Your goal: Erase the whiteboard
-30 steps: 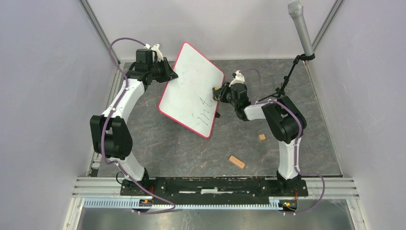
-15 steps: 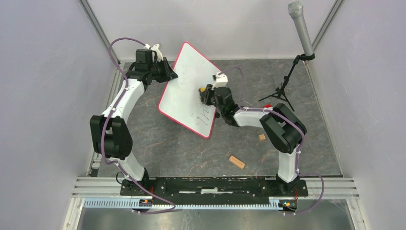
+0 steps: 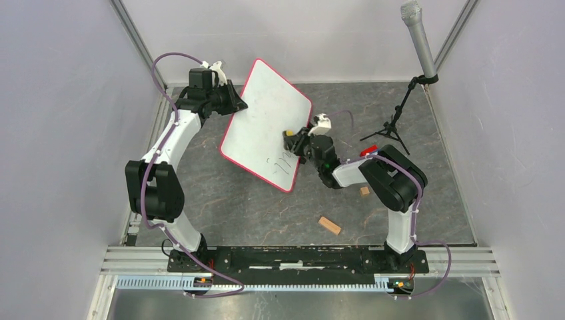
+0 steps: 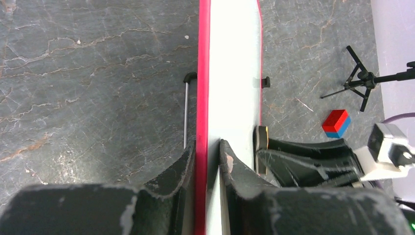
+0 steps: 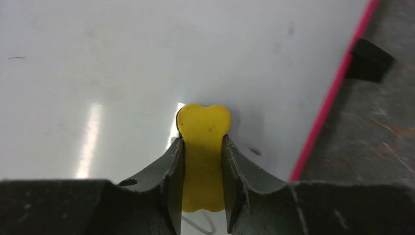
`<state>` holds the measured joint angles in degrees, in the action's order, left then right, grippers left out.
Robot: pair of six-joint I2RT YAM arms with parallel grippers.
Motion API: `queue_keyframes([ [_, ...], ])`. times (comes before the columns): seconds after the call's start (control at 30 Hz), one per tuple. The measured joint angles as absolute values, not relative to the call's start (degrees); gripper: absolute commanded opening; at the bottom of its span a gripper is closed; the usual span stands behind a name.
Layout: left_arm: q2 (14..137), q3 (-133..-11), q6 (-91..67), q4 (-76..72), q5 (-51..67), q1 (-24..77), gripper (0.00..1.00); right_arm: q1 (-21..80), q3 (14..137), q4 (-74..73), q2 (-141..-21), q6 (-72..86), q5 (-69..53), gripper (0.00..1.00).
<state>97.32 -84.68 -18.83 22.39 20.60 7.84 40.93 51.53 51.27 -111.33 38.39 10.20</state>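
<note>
The whiteboard (image 3: 263, 120), white with a thin red rim, stands tilted over the grey floor with faint black handwriting near its lower corner. My left gripper (image 3: 233, 105) is shut on its left edge; the left wrist view shows the jaws clamped on the red rim (image 4: 201, 98). My right gripper (image 3: 293, 140) is shut on a yellow eraser (image 5: 203, 147) and presses it flat against the board face (image 5: 98, 73). The eraser also shows in the top view (image 3: 288, 136). A black clip (image 5: 367, 59) sits on the board's right edge.
A microphone stand (image 3: 393, 123) stands at the back right. A red and blue block (image 4: 336, 123) lies near the right arm. Two small wooden blocks (image 3: 329, 225) lie on the floor in front of the board. Walls close in on both sides.
My right gripper with the eraser swept left across the board, then came back right and down. Some handwriting has been wiped off. The left arm and board have not moved.
</note>
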Motion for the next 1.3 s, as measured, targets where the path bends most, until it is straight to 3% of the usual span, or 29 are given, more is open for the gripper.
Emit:
queue_keyframes([
  [0.37,97.23,-84.68,-18.85,22.22,20.88,7.84,0.02,38.48,48.25,51.40,-112.22,42.68,12.53,0.28],
  [0.8,97.19,-84.68,-18.83,22.26,20.99,7.84,0.02,53.65,54.89,44.97,-105.69,29.04,18.09,0.29],
  [1.13,97.19,-84.66,-18.85,22.22,21.10,7.84,0.02,45.80,40.45,53.91,-107.11,43.09,18.87,0.28],
  [1.3,97.19,-84.66,-18.85,22.17,21.17,7.84,0.02,46.00,40.03,52.90,-107.15,44.31,21.43,0.29],
])
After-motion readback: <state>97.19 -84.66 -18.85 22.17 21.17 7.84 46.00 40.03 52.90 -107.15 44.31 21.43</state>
